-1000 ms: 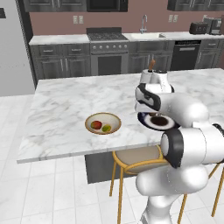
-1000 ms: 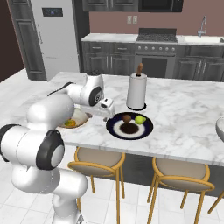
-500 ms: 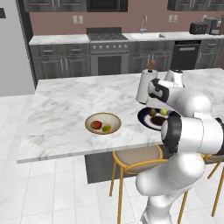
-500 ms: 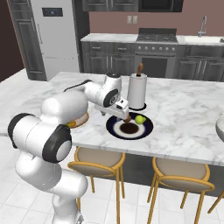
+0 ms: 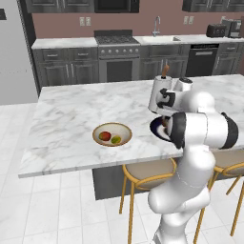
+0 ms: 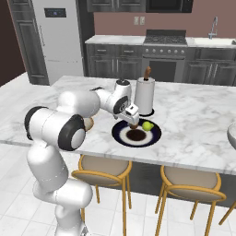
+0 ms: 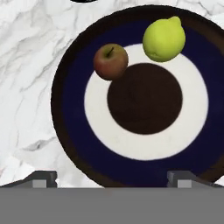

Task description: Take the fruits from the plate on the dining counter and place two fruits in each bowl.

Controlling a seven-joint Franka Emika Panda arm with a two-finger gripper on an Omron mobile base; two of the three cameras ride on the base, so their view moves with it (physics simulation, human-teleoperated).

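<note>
Gripper (image 6: 134, 124) spread wide, empty, above plate (image 7: 70, 113); apple (image 7: 110, 61), lemon (image 7: 164, 39) there; paper-towel roll (image 6: 145, 96) close behind.

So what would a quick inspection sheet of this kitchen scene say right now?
Surface: white marble dining counter.
Job's things: round navy plate holds a brownish-red apple and a yellow-green lemon; tan-rimmed bowl holds two fruits; pale grey bowl at the edge, contents hidden.
Clutter: white paper-towel roll behind the plate.
Grippers: gripper above the plate, open, empty.
Cables: nothing seen.
Surroundings: stove, refrigerator, yellow-legged stools.
</note>
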